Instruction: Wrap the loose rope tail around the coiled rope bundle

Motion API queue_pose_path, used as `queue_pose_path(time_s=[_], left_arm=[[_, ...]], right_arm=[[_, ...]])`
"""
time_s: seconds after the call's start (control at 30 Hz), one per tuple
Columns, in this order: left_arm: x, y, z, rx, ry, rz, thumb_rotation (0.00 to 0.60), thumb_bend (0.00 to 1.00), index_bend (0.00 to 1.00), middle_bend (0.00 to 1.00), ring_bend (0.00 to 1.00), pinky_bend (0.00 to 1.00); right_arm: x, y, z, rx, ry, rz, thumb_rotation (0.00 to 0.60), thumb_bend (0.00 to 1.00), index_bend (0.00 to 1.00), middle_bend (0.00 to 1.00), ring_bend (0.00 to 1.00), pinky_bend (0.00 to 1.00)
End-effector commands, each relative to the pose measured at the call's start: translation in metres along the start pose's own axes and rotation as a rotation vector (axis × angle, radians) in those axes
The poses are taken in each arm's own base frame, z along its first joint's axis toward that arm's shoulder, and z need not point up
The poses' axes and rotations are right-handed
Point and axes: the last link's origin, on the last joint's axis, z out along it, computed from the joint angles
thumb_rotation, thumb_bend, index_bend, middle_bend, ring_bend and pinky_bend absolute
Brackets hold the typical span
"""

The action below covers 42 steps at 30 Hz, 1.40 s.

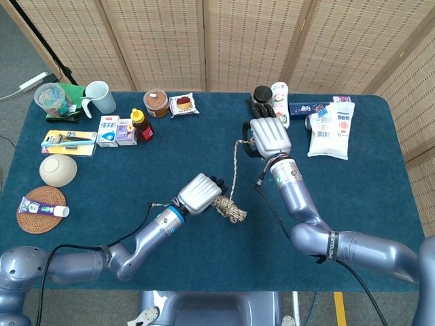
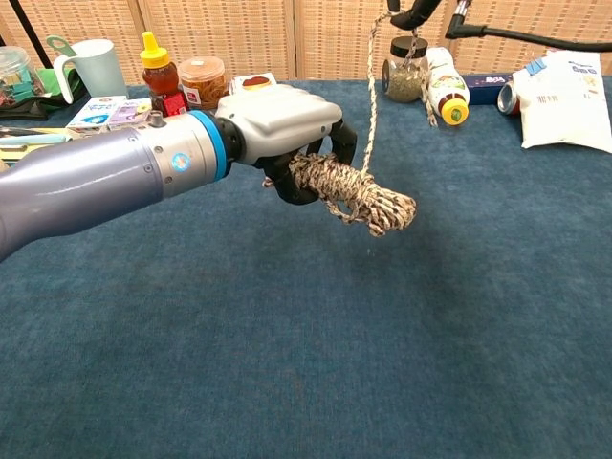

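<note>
My left hand point(image 1: 199, 193) point(image 2: 277, 124) grips one end of the coiled rope bundle point(image 1: 229, 208) point(image 2: 351, 192), a speckled beige-and-black coil held above the blue table. From the bundle the loose rope tail point(image 1: 234, 170) point(image 2: 371, 91) runs slack, up and away to my right hand point(image 1: 269, 136), which holds its far end near the jars at the back. In the chest view only the fingertips point(image 2: 413, 14) of the right hand show at the top edge, with the end of the tail dangling below them.
At the back stand a spice jar point(image 1: 262, 95) point(image 2: 406, 71), a white bottle point(image 1: 279, 109) point(image 2: 443, 84), a white pouch point(image 1: 332, 130) and a blue box point(image 1: 309, 107). To the left are a honey bottle point(image 1: 141, 125), small cartons point(image 1: 115, 130), a cup point(image 1: 100, 96), a bowl point(image 1: 58, 170) and a coaster point(image 1: 42, 209).
</note>
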Motion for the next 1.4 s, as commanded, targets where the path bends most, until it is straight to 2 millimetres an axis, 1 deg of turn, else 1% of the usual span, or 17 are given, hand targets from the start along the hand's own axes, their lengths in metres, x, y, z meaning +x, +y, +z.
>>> queue_pose_path(time_s=[0.03, 0.2, 0.4, 0.5, 0.63, 0.73, 0.77, 0.93, 1.03, 1.4], left_arm=[[0.009, -0.005, -0.01, -0.027, 0.011, -0.058, 0.6, 0.43, 0.57, 0.41, 0.45, 0.63], [0.018, -0.008, -0.016, -0.042, 0.026, -0.103, 0.6, 0.43, 0.57, 0.41, 0.45, 0.63], [0.032, -0.011, -0.023, -0.048, 0.046, -0.176, 0.6, 0.43, 0.57, 0.42, 0.45, 0.63], [0.039, -0.014, -0.022, -0.038, 0.081, -0.176, 0.6, 0.43, 0.58, 0.42, 0.47, 0.63], [0.048, -0.013, -0.019, -0.022, 0.108, -0.25, 0.6, 0.43, 0.58, 0.42, 0.47, 0.63], [0.053, -0.013, -0.015, -0.004, 0.13, -0.262, 0.6, 0.43, 0.58, 0.42, 0.47, 0.63], [0.06, -0.014, -0.012, 0.016, 0.165, -0.262, 0.6, 0.43, 0.58, 0.42, 0.47, 0.63], [0.067, -0.011, -0.005, 0.108, 0.219, -0.242, 0.6, 0.43, 0.58, 0.42, 0.47, 0.63], [0.07, -0.009, 0.0, 0.147, 0.231, -0.228, 0.6, 0.43, 0.58, 0.42, 0.47, 0.63], [0.073, -0.005, 0.021, 0.26, 0.297, -0.172, 0.6, 0.43, 0.59, 0.43, 0.48, 0.63]], right_arm=[[-0.012, 0.006, 0.004, -0.014, -0.021, -0.025, 0.6, 0.48, 0.66, 0.0, 0.0, 0.0], [-0.02, 0.013, 0.006, -0.036, -0.044, -0.012, 0.6, 0.48, 0.66, 0.0, 0.0, 0.0], [-0.037, 0.021, 0.005, -0.049, -0.081, -0.018, 0.6, 0.48, 0.66, 0.0, 0.0, 0.0], [-0.047, 0.023, 0.002, -0.045, -0.101, -0.027, 0.6, 0.48, 0.66, 0.0, 0.0, 0.0], [-0.062, 0.024, -0.002, -0.046, -0.117, -0.036, 0.6, 0.48, 0.66, 0.0, 0.0, 0.0], [-0.072, 0.023, -0.004, -0.041, -0.131, -0.029, 0.6, 0.48, 0.66, 0.0, 0.0, 0.0], [-0.08, 0.021, -0.008, -0.029, -0.149, -0.035, 0.6, 0.48, 0.67, 0.0, 0.0, 0.0], [-0.092, 0.021, -0.018, 0.0, -0.15, -0.055, 0.6, 0.48, 0.67, 0.0, 0.0, 0.0], [-0.096, 0.021, -0.024, 0.015, -0.152, -0.063, 0.6, 0.48, 0.67, 0.0, 0.0, 0.0], [-0.109, 0.024, -0.062, 0.099, -0.163, -0.106, 0.6, 0.48, 0.67, 0.0, 0.0, 0.0]])
